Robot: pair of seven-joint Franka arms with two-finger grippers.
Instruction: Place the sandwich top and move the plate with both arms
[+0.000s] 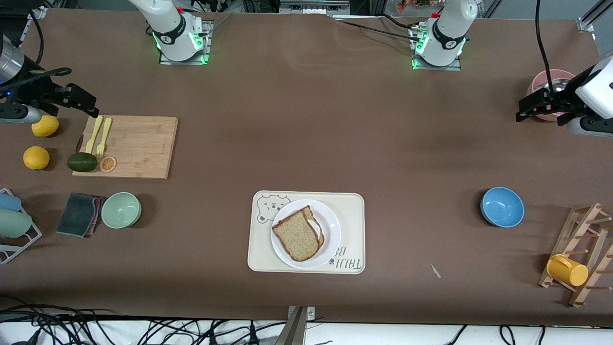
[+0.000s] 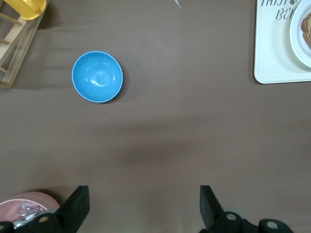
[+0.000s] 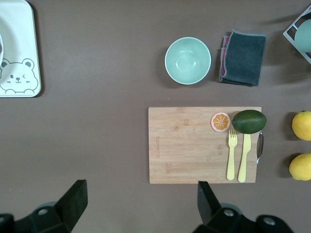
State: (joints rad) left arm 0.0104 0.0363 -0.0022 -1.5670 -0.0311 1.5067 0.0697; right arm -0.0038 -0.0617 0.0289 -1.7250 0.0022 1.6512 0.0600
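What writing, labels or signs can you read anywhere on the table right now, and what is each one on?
"TAIJI B..." on the cream tray, printed upside down along the edge nearest the front camera; the white plate covers the rest.
Partial "THIJI" or "TAIJI" over "BE...", same tray, in the left wrist view; cut off.
Faint mark on the cutting board: too small to read.
Arm base badges: unreadable.
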